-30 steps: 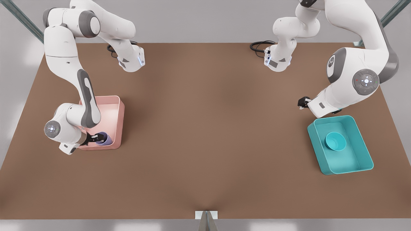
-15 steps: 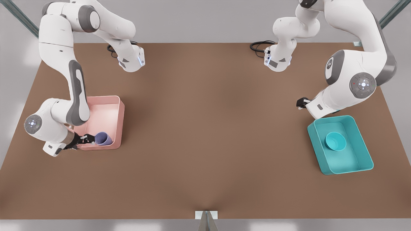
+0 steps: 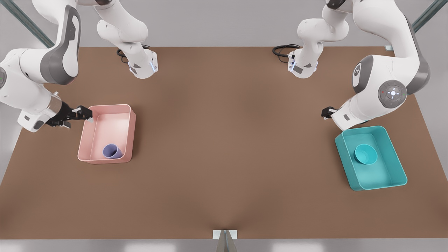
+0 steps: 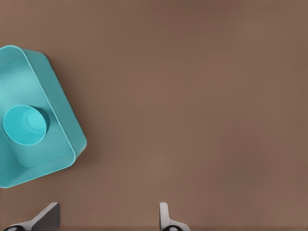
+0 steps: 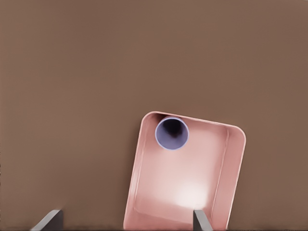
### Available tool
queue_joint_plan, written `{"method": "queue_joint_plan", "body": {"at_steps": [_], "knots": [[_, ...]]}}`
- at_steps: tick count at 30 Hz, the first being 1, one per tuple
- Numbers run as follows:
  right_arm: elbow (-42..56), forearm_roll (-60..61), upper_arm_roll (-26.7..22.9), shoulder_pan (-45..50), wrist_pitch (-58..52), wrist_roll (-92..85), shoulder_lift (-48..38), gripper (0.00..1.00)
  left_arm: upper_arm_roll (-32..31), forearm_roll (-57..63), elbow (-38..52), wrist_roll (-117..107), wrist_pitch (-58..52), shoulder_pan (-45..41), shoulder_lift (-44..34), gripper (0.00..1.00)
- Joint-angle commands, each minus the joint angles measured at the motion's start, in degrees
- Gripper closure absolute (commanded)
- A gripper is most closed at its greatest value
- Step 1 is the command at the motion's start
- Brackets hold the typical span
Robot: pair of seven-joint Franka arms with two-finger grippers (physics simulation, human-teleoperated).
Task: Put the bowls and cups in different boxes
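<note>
The lavender cup (image 3: 111,152) (image 5: 172,133) stands upright in a near corner of the pink box (image 3: 133,133) (image 5: 134,168). My right gripper (image 3: 87,115) (image 5: 125,222) hovers open and empty over that box's far corner, on the front view's left. The teal bowl (image 3: 365,154) (image 4: 25,125) sits inside the teal box (image 3: 395,154) (image 4: 62,115). My left gripper (image 3: 326,112) (image 4: 106,221) hangs open and empty above bare table, just behind that box toward the middle.
Both arm bases (image 3: 143,66) (image 3: 302,68) stand at the table's back edge with black cables (image 3: 281,50) beside them. A small bracket (image 3: 225,234) sits at the front edge. Wide brown tabletop (image 3: 224,140) lies between the two boxes.
My right gripper let go of the cup, rose and drew back toward the pink box's far corner. The cup stays upright in the box. The left arm barely shifted.
</note>
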Motion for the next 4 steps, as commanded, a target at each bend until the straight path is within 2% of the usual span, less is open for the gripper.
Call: {"method": "queue_joint_plan", "body": {"at_steps": [1, 4], "knots": [[-0.1, 0.0, 0.0, -0.2, -3.5, 10.9, -0.2, 0.00, 0.0, 0.1, 0.0, -0.5, -0.1, 0.0, 0.0, 0.00], [-0.2, 0.0, -0.2, -0.2, -3.5, 10.9, -0.6, 0.00, 0.0, 0.1, 0.2, -0.5, -0.2, 0.0, -0.1, 0.00]]}}
